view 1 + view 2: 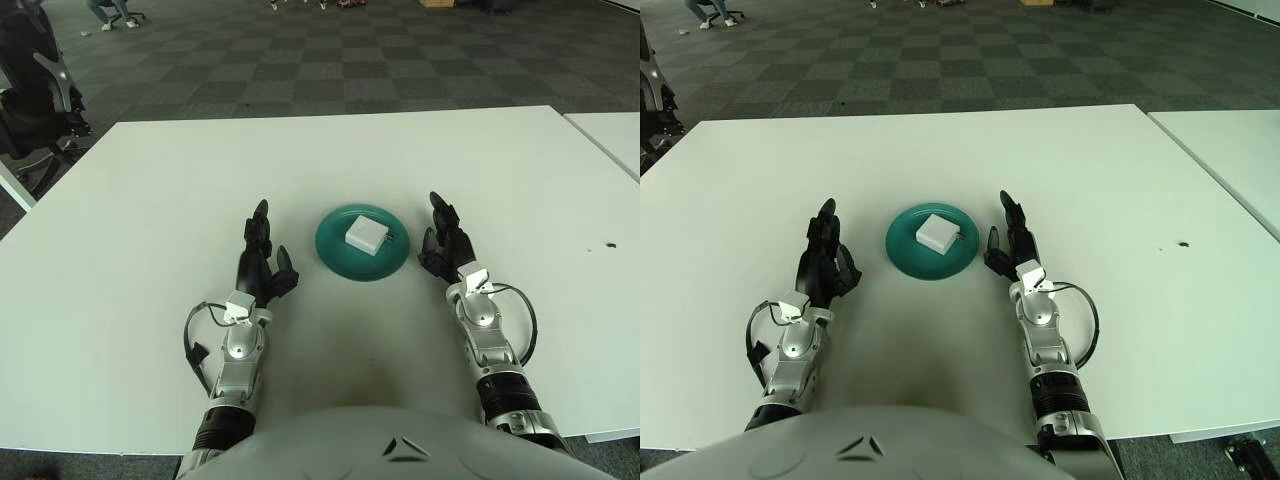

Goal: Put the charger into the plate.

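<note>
- Sitting inside the plate (362, 243), the charger (367, 236) already lies where the task wants it; it is a white square block lying flat on the teal dish, a little toward the plate's 1 o'clock side of centre.
- From the right hand (446, 245) the charger lies at about 9 o'clock, near, with only the plate's rim and a strip of bare surface (150, 190) between them.
- From the left hand (262, 262) the charger lies at about 2 o'clock, somewhat farther off than from the right hand.
- By that spacing I judge the right hand the nearer one, should any further nudge be called for.
- As for its long axis, the charger is close to square, so none stands out; its sides sit turned on the plate, with one corner pointing toward 6 o'clock, and a small dark mark shows at its 3 o'clock edge, too small to identify.
- Both hands are released: the fingers are stretched forward toward 12 o'clock, grasping nothing, and neither touches the plate or the charger.
- Each hand shows low over the white surface, one on either side of the plate; whether they rest on it I cannot tell.
- My judgement is that the placing is done, and any coming move calls only for the hands to stay apart from the plate so the charger is not disturbed.
</note>
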You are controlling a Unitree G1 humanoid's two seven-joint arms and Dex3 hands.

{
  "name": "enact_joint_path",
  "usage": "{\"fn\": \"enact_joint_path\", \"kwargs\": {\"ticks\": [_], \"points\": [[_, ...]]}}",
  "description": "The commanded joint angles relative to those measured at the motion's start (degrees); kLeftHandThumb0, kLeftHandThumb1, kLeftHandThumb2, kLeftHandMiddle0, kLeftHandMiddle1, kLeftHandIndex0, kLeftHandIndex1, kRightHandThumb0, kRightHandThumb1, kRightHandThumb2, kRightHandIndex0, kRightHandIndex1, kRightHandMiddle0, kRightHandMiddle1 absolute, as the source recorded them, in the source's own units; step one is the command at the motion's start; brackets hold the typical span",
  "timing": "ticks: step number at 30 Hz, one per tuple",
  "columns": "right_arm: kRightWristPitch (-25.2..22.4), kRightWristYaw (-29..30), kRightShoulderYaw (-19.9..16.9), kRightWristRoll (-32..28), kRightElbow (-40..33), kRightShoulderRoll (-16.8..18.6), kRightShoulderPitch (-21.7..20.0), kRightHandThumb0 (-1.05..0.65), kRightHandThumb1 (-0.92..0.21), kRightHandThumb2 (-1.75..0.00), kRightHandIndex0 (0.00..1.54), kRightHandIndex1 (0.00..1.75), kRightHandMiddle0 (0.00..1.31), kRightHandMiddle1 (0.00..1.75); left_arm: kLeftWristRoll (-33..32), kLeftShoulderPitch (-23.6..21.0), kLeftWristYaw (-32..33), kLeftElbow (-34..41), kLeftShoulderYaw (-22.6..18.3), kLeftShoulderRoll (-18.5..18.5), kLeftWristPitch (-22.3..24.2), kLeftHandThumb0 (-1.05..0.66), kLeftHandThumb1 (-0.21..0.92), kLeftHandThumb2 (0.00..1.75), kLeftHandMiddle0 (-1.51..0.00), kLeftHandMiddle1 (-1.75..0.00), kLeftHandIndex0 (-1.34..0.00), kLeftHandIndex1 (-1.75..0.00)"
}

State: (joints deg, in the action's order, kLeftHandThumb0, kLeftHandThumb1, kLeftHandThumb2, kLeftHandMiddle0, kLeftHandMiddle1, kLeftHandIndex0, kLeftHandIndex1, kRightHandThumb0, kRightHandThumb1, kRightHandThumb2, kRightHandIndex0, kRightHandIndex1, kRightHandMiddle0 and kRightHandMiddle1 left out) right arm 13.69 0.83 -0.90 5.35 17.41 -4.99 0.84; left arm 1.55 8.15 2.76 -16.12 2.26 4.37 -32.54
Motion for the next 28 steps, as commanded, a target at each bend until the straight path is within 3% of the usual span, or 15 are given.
{"fn": "enact_joint_path", "kwargs": {"ticks": [1, 15, 28], "points": [[-12.99, -1.93, -1.52, -2.08, -0.65, -0.98, 6.65, -0.94, -0.92, -0.99, 0.00, 0.00, 0.00, 0.01, 1.66, 1.76, 0.49, -2.67, 0.17, -0.49, -0.18, -0.92, 0.92, 1.15, -0.05, 0.00, 0.00, -0.23], [-17.31, -0.37, -3.77, -4.16, -10.10, 0.49, 10.01, -0.89, -0.92, -0.95, 0.00, 0.00, 0.00, 0.00, -1.08, 1.86, -1.84, -2.61, 0.05, -0.36, 0.24, -0.93, 0.92, 1.15, -0.02, 0.00, 0.00, -0.19], [-16.11, 1.05, -3.65, -4.18, -11.07, 2.19, 10.84, -0.92, -0.92, -0.96, 0.00, 0.00, 0.02, 0.01, -1.89, 2.77, -3.48, -0.65, -0.39, -0.89, 1.40, -0.94, 0.92, 1.16, -0.02, 0.00, 0.00, -0.18]]}}
